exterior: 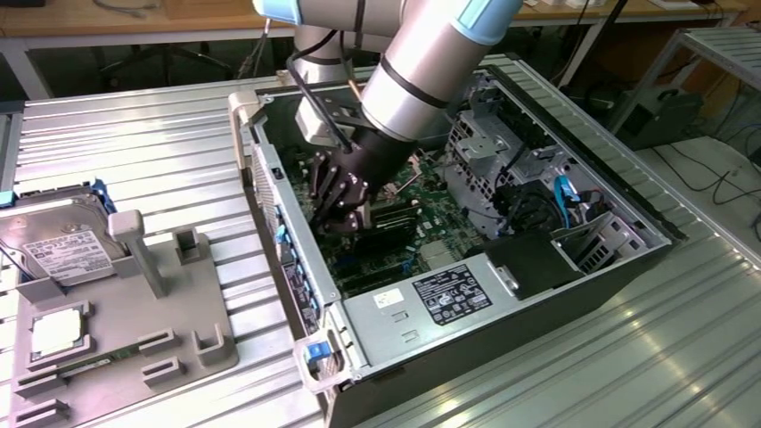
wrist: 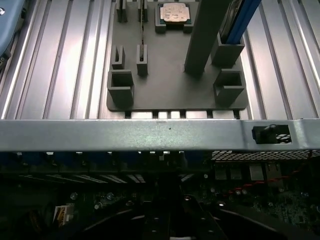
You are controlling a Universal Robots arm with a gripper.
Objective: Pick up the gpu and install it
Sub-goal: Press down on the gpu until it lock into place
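Inside the computer case [exterior: 356,334], mid-frame, the gripper [exterior: 345,209] is pressing the gpu [exterior: 387,234] toward the motherboard [exterior: 434,234]. I cannot tell its grip. Misalignment is risking jamming.

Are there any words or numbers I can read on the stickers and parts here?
None can be read.
White label on the hard drive: print too blurred.
Black sticker on the power supply: too small.
White sticker beside it: too small.
Small white tag inside the computer case: blurred.
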